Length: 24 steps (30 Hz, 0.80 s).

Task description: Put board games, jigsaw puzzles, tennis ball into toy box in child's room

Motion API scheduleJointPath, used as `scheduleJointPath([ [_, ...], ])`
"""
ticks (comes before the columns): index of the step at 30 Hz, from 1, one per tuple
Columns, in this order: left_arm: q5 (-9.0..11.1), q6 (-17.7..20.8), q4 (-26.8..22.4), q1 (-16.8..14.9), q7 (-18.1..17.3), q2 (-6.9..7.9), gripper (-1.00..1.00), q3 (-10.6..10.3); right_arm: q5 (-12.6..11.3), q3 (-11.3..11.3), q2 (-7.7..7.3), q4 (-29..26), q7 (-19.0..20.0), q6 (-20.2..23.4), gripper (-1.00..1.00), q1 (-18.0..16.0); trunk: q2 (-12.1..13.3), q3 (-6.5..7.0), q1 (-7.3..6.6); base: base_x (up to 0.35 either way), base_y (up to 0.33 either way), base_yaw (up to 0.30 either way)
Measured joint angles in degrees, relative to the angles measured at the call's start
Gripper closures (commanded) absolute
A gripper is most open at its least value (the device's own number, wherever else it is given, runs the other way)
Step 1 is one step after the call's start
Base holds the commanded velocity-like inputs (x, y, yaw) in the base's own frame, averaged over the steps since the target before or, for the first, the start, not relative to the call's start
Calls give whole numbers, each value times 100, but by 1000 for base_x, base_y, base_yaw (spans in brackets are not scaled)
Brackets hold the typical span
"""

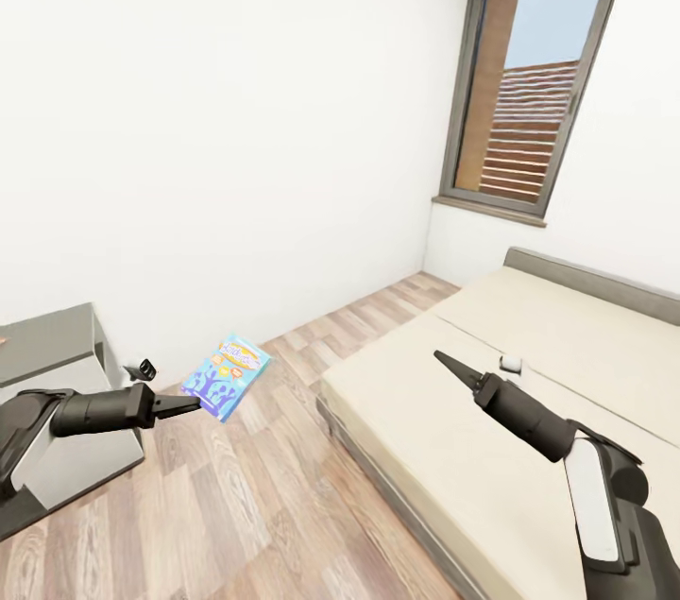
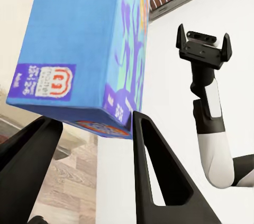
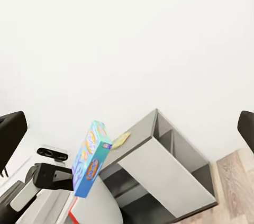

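A blue board game box point(image 1: 227, 377) hangs tilted in the air over the wooden floor, with my left gripper point(image 1: 193, 405) shut on its lower edge. In the left wrist view the box point(image 2: 84, 44) sits between both fingers point(image 2: 153, 166). The right wrist view shows the same box point(image 3: 91, 158) in front of the grey table point(image 3: 159, 155), where a small yellowish flat item point(image 3: 120, 139) lies on top. My right gripper point(image 1: 446, 360) hovers open and empty above the bed's near part; its fingers point(image 2: 203, 41) stand apart. The toy box is out of view.
A beige bed point(image 1: 567, 335) takes up the right side. The grey table point(image 1: 47, 345) stands at the left against the white wall. A tall window point(image 1: 529, 80) is at the far right. Wooden floor point(image 1: 236, 505) runs between bed and table.
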Motion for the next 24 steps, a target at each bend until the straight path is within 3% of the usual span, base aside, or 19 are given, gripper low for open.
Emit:
scheduleJointPath([
  [12, 1, -2, 0, -1, 0, -1, 100, -4, 3, 1, 5, 0, 0, -113, -100, 3, 483, 308, -264, 0, 0, 191],
  [24, 12, -21, -3, 1, -1, 0, 100, 19, 4, 2, 3, -2, -1, -114, -100, 3, 484, 401, -266, 17, -10, 195],
])
